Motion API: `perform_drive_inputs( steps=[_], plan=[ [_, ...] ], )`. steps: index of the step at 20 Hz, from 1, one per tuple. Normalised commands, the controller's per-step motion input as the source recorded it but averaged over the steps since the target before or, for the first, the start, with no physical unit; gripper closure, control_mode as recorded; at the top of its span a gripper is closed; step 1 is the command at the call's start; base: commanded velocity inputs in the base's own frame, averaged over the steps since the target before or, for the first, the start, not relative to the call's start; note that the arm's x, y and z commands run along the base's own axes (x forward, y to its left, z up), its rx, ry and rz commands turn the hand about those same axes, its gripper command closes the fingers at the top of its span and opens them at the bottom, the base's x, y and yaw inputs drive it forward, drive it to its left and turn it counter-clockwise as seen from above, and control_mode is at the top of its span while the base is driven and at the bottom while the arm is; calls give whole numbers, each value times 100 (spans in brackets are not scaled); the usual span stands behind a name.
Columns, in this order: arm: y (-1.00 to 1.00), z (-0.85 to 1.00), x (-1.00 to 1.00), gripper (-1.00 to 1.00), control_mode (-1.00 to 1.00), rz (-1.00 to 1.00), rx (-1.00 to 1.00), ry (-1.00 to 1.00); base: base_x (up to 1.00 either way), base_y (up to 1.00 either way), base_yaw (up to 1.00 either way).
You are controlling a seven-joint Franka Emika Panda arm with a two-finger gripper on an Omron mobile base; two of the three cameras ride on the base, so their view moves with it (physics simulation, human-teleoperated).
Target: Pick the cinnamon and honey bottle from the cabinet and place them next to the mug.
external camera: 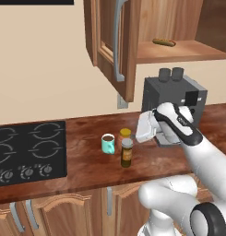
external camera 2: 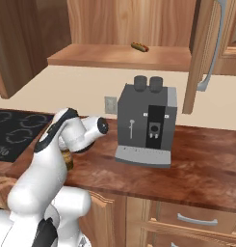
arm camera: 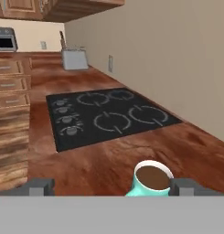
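On the polished red-brown wood counter (external camera: 86, 161), mug (external camera: 108, 144), honey bottle (external camera: 125, 135) and cinnamon (external camera: 127, 152) grouped close: squat jar just right of the teal mug, tall slim dark bottle upright just in front of the jar, long axis vertical. Just right of the pair, white gripper (external camera: 141, 129), level with the bottles and apart from them. Fingers (arm camera: 40, 186) spread wide in the hand view, nothing between them, glossy mug with dark liquid low between the tips. Likely both bottles already set down beside the mug. Above, open brown wooden cabinet (external camera: 115, 46) with curved grey handle, a small brown sausage-shaped item (external camera: 164, 43) on its shelf. Boxy grey coffee machine (external camera 2: 147, 126) behind.
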Motion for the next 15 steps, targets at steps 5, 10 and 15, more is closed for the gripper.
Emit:
perform_drive_inputs(
  steps=[5,10,15],
  plan=[
    [-3,68,0,-100,-100,-25,0,15,0,0,0],
    [-19,65,-8,-100,-100,-32,0,14,0,0,0],
    [-30,83,-32,-100,-100,-31,0,7,0,0,0]
  ],
)
